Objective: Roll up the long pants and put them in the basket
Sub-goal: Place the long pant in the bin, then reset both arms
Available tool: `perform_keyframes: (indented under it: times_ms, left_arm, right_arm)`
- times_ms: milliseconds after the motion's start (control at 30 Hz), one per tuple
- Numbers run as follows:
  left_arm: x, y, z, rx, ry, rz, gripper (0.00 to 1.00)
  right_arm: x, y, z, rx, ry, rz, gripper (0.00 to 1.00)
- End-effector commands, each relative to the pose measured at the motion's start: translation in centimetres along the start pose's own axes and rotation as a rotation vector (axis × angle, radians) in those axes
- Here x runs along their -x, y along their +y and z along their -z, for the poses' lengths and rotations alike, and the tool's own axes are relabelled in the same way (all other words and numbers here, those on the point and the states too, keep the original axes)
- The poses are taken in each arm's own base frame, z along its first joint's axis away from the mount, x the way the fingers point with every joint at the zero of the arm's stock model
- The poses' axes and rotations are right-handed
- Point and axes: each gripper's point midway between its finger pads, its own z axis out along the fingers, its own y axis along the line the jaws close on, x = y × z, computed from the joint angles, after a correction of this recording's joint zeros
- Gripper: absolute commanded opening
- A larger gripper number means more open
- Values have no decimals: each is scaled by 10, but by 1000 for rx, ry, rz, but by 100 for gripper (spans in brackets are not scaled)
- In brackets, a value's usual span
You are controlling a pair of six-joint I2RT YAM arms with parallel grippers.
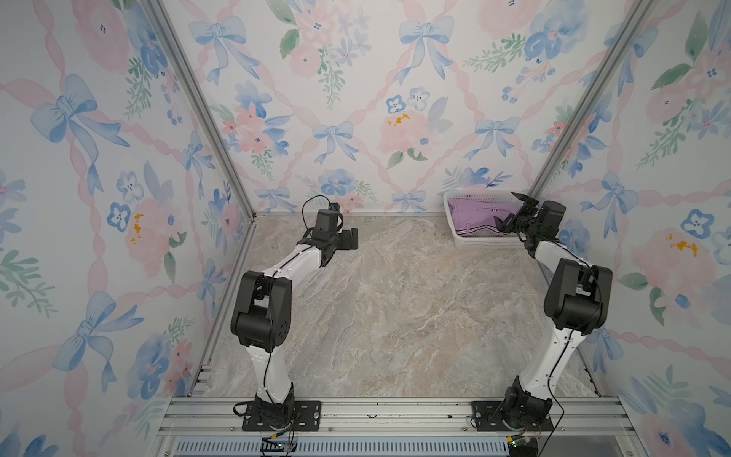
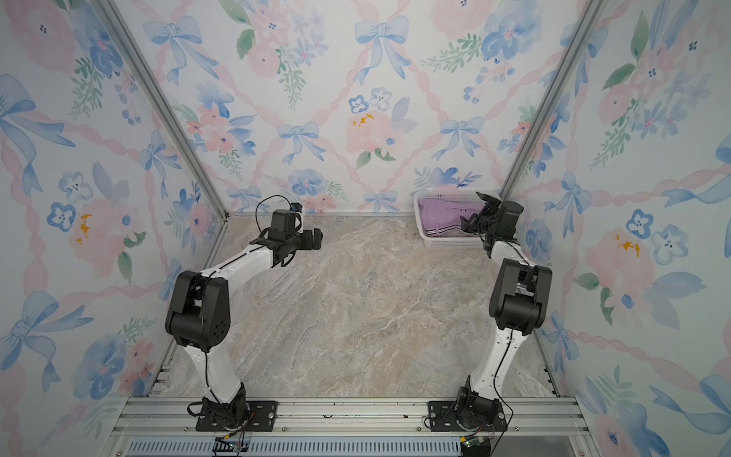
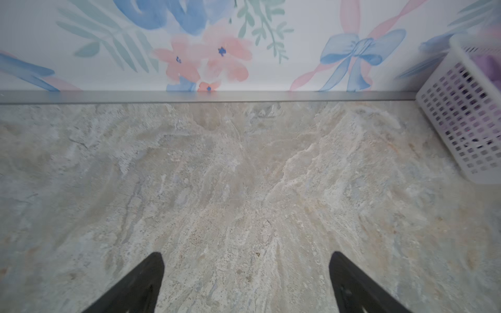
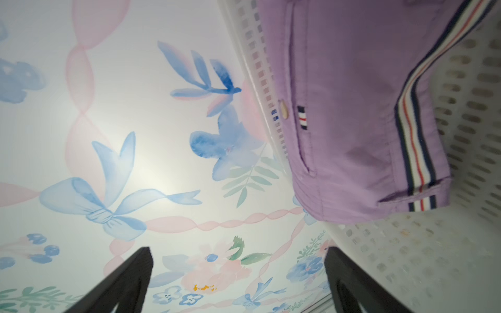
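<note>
Right gripper (image 4: 238, 250), left gripper (image 3: 246, 254): spread wide, empty. Pinch the pants (image 4: 352, 108) deep so you clear the table-corner basket (image 4: 474, 108).

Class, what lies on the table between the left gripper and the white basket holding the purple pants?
Nothing: only bare marble table separates the left gripper from the basket, as both top views show.

A white basket (image 1: 474, 242) stands on the marble-patterned worktop (image 1: 395, 316). Folded lilac pants (image 1: 470, 215) with a striped band lie inside the basket. The right jaws hang spread wide at the basket's side, just beside the pants. The left jaws hover above the worktop, well apart from the basket.
</note>
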Motion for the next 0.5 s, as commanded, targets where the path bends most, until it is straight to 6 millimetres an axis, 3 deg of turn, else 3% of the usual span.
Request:
perform_keyframes:
  times_ms: [0,33,100,133,167,267,333,467]
  left_arm:
    - [96,-14,86,-16,-285,-65,98]
    - [105,-17,108,-21,-358,-89,98]
    - [100,-14,141,-4,-491,-109,98]
    - [89,-9,157,11,-567,-106,98]
    - [78,-4,169,18,-640,-109,98]
    - [12,23,198,107,-837,-115,98]
    - [-25,47,201,214,-842,-116,98]
    - [-66,73,180,343,-713,-139,98]
  right_arm:
    - [-66,104,42,188,123,371,98]
    - [-93,122,54,228,160,511,98]
    - [-156,142,82,308,207,866,98]
    - [-184,129,95,266,207,1019,98]
    - [-198,110,104,194,162,1198,98]
    - [-218,34,125,-84,-24,1836,98]
    - [-211,-20,131,-182,-106,2058,98]
    - [-147,-104,140,-310,-134,1924,98]
